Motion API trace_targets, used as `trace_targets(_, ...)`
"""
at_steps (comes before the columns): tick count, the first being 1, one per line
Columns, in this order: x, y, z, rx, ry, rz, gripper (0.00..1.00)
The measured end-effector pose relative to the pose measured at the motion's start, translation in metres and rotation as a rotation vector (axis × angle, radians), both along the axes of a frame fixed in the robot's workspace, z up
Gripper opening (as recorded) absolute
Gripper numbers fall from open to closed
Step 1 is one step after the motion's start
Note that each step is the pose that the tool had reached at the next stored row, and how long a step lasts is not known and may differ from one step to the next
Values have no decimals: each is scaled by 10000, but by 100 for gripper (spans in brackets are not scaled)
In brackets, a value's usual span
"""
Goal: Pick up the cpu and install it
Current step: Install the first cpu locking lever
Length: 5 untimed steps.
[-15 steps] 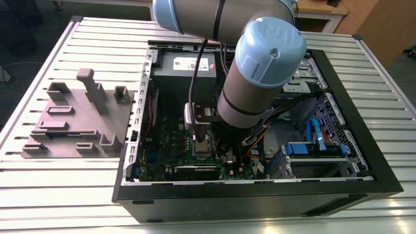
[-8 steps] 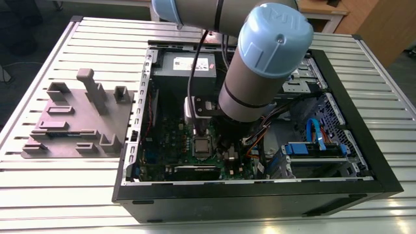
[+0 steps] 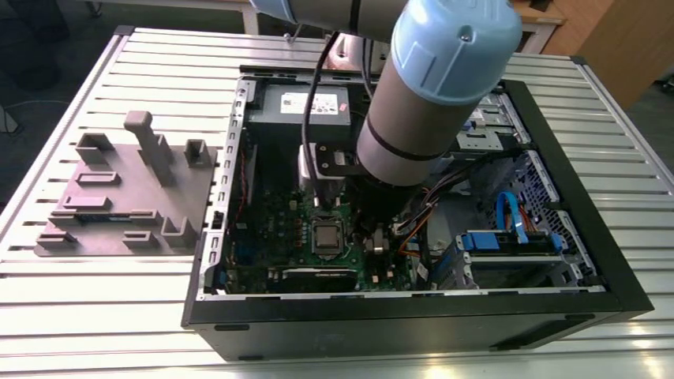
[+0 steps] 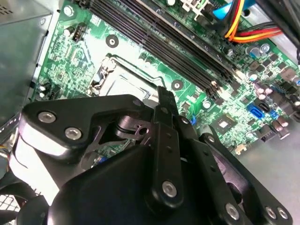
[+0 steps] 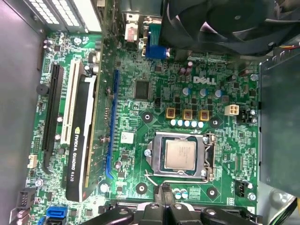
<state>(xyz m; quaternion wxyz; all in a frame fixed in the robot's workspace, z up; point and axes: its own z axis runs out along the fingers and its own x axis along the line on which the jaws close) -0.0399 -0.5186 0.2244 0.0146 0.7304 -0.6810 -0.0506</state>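
Observation:
The cpu (image 5: 180, 155), a small square chip with a silver-grey top, lies flat inside the metal-framed socket (image 5: 207, 154) on the green motherboard (image 5: 140, 117). In the exterior view the cpu (image 3: 328, 235) sits in the middle of the board inside the open computer case (image 3: 421, 316). My gripper (image 5: 164, 191) hovers just beside the socket's edge, apart from the chip. Its black fingers (image 4: 165, 105) meet in a single narrow tip, shut with nothing between them. In the second wrist view the gripper (image 4: 164, 96) hides part of the socket frame (image 4: 108, 70).
A grey power-supply box (image 3: 305, 106) stands at the case's far end, with a black fan (image 5: 225, 18) near it. A graphics card (image 5: 82, 140) and memory slots (image 4: 164, 37) flank the socket. Cables (image 4: 239, 23) and a blue drive bay (image 3: 511, 241) lie toward the exterior view's right. A grey fixture board (image 3: 126, 197) lies outside the case.

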Motion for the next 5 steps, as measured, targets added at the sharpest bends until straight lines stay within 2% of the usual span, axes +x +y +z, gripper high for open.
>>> trace_targets(5,0,0,6,-3,1,0,10)
